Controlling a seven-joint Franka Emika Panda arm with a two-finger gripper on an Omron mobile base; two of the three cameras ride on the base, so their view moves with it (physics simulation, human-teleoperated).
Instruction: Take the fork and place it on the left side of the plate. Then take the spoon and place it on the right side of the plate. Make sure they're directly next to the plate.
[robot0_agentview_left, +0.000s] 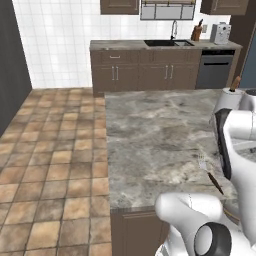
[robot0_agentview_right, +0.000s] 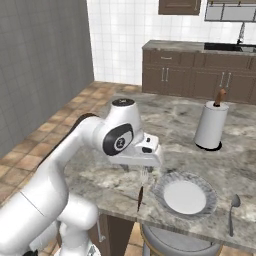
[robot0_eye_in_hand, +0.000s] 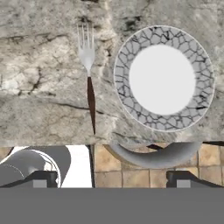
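On the veined marble counter (robot0_eye_in_hand: 39, 65), slim dark-handled fork (robot0_eye_in_hand: 89, 74) just left of round crackle-rimmed plate (robot0_eye_in_hand: 162, 78); grey spoon (robot0_agentview_right: 233, 210) right; gripper (robot0_eye_in_hand: 111, 179) spread, empty

base views flank counter (robot0_agentview_left: 150, 135), hand view straight down

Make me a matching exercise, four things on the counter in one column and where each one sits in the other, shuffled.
Things:
1. fork
2. spoon
3. plate
4. paper towel roll

Places:
A. between fork and spoon
B. standing behind the plate
C. right of the plate, apart from it
D. lying close to the plate's left

Pairs: 1-D, 2-C, 3-A, 4-B
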